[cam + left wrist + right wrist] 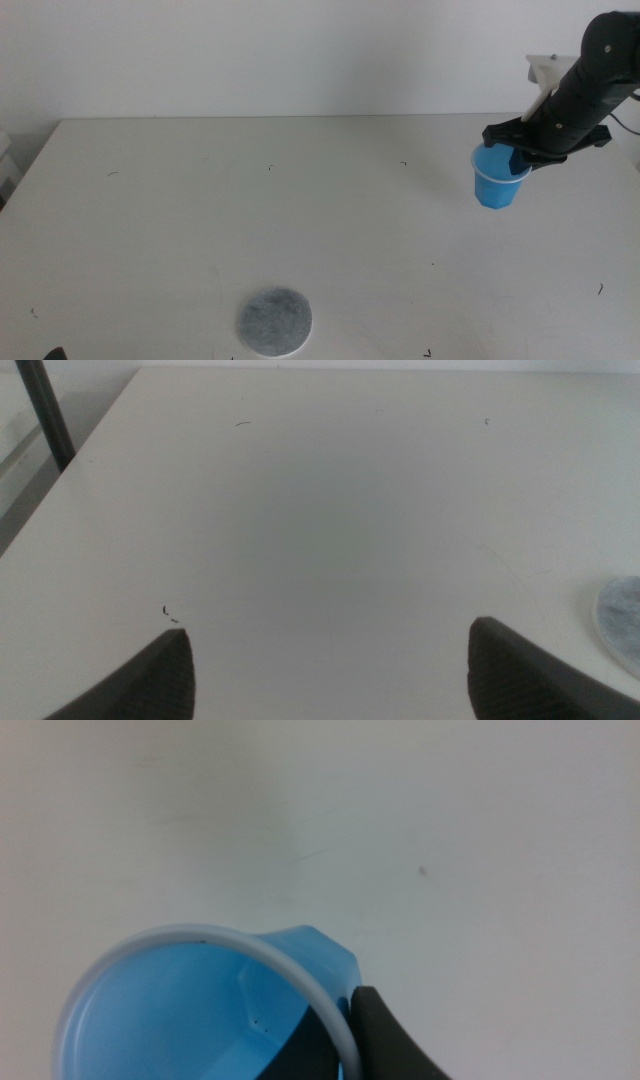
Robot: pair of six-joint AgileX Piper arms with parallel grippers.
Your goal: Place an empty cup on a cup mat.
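Observation:
The blue cup [496,183] hangs in the air at the right of the middle view, held by its rim in my right gripper [522,161], which is shut on it. In the right wrist view the cup [180,1010] shows its pale rim and empty blue inside, with one dark finger [395,1040] outside the rim and the other inside. The grey cup mat [275,321] lies flat near the table's front edge, far left of the cup; its edge shows in the left wrist view [622,622]. My left gripper [330,670] is open and empty, low over the table's front left.
The white table [300,210] carries the grey cup mat and small dark specks. A white wall rises behind it. The table's left edge and a dark post [45,415] show in the left wrist view.

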